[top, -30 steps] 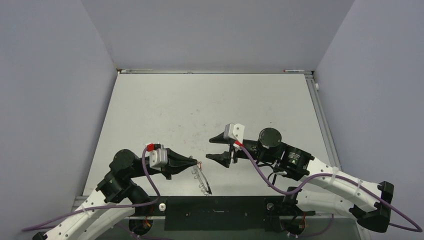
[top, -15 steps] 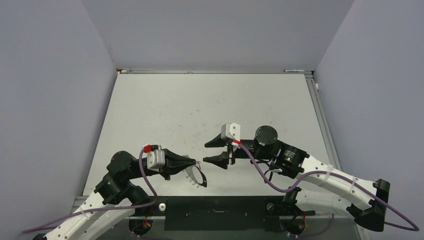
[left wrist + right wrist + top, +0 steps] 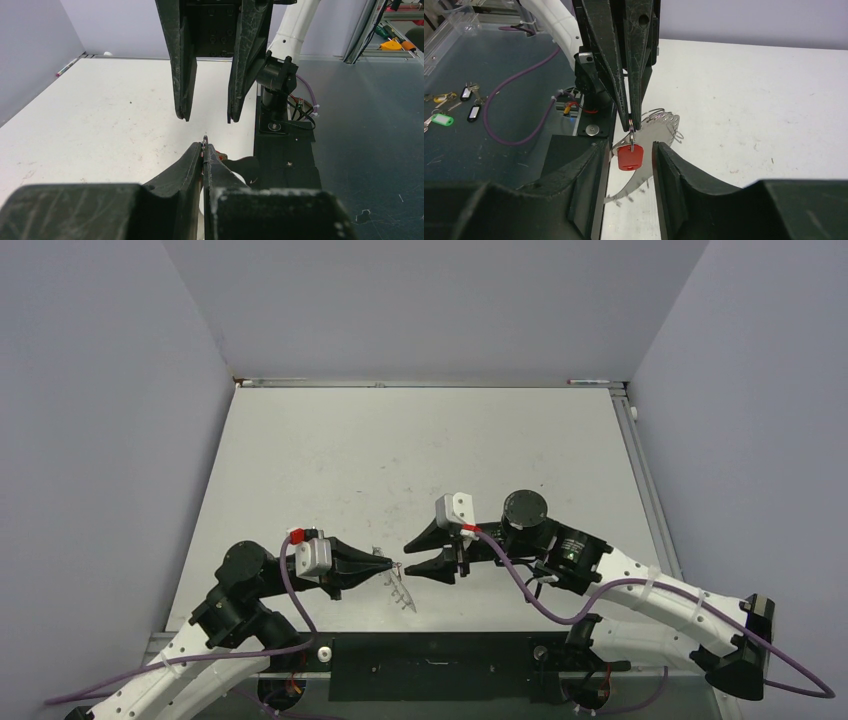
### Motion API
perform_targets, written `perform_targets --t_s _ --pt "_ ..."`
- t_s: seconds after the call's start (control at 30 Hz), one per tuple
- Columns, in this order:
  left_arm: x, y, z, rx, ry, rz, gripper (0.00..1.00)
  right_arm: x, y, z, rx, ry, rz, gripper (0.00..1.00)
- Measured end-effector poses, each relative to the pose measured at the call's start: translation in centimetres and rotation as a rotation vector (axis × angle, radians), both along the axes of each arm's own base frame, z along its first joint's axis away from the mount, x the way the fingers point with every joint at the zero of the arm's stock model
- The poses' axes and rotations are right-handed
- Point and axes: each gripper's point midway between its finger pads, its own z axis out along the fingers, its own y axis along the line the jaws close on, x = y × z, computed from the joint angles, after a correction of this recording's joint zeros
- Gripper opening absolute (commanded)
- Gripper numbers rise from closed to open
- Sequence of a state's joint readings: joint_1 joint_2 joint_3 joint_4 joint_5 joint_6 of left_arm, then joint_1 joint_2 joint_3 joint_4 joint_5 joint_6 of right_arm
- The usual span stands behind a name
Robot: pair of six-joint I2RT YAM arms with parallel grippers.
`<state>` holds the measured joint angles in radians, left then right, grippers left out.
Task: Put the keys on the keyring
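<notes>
My left gripper (image 3: 393, 567) is shut on the keyring (image 3: 402, 592), a thin silvery hoop that hangs below its tips near the table's front edge. In the right wrist view a small key (image 3: 630, 156) with a red head dangles from the wire pinched in the left gripper's tips (image 3: 629, 120), and the hoop's small loops (image 3: 663, 118) show behind it. My right gripper (image 3: 629, 148) is open, one finger on each side of the red head with a gap on both sides. In the left wrist view the right gripper (image 3: 207, 117) hangs just beyond my shut left gripper (image 3: 205, 146).
The black base plate (image 3: 430, 665) runs along the table's near edge under both grippers. Several tagged spare keys (image 3: 454, 107) and a purple cable (image 3: 519, 95) lie on the dark bench beside the table. A pen (image 3: 67, 65) lies at the far table edge.
My right gripper has moved left up to the left gripper's tips and its jaws have narrowed around the red key. The hoop has swung to hang more edge-on.
</notes>
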<state>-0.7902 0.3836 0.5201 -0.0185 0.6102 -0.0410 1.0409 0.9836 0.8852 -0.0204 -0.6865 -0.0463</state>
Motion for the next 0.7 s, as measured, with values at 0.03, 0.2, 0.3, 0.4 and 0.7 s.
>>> perform_targets --t_s 0.03,0.2,0.3,0.4,0.7 --pt "0.0 0.0 0.0 0.0 0.0 0.0 0.0 0.0 0.1 -0.1 -0.004 0.004 0.001 0.37" --pt "0.0 0.0 0.0 0.0 0.001 0.0 0.0 0.1 0.2 -0.3 -0.008 0.009 0.0 0.35" --pt "0.0 0.0 0.0 0.0 0.001 -0.001 0.0 0.1 0.3 -0.5 -0.011 0.011 0.001 0.33" --pt "0.0 0.0 0.0 0.0 0.001 -0.001 0.0 0.3 0.6 -1.0 -0.026 0.02 0.003 0.32" --pt "0.1 -0.1 -0.1 0.005 0.006 -0.001 0.0 0.4 0.9 -1.7 -0.044 0.03 0.009 0.24"
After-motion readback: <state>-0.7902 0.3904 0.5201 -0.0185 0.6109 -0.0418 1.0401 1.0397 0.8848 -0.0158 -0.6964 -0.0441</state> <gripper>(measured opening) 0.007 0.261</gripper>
